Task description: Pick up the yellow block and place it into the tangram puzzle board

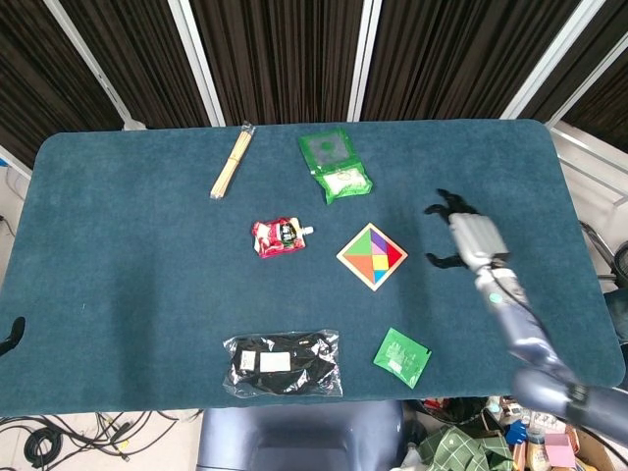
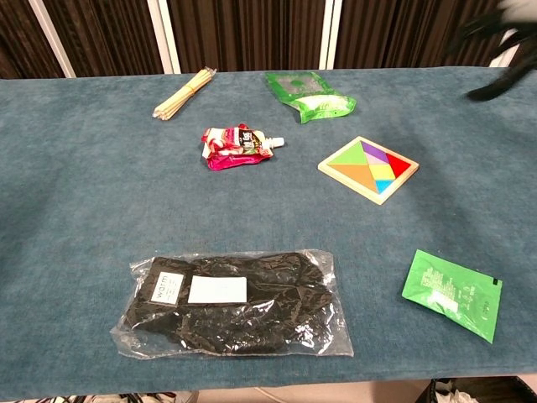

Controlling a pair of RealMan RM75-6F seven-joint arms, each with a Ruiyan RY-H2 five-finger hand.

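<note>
Now | right hand (image 1: 469, 235) raised, fingers spread | beside tangram puzzle board (image 1: 372, 257)

counter (image 1: 137, 255): matt teal cloth | tangram puzzle board (image 1: 372, 257): wood frame, smooth coloured pieces | green packet (image 1: 401, 357): glossy plastic | bundled sticks (image 1: 232, 162): pale wood

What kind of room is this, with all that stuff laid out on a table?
Probably a robot lab or test booth, not a home. Dark curtains close it in, loose cables lie on the floor, and unrelated items sit on a teal-covered table near the right robot hand: a tangram puzzle board and snack packets.
</note>
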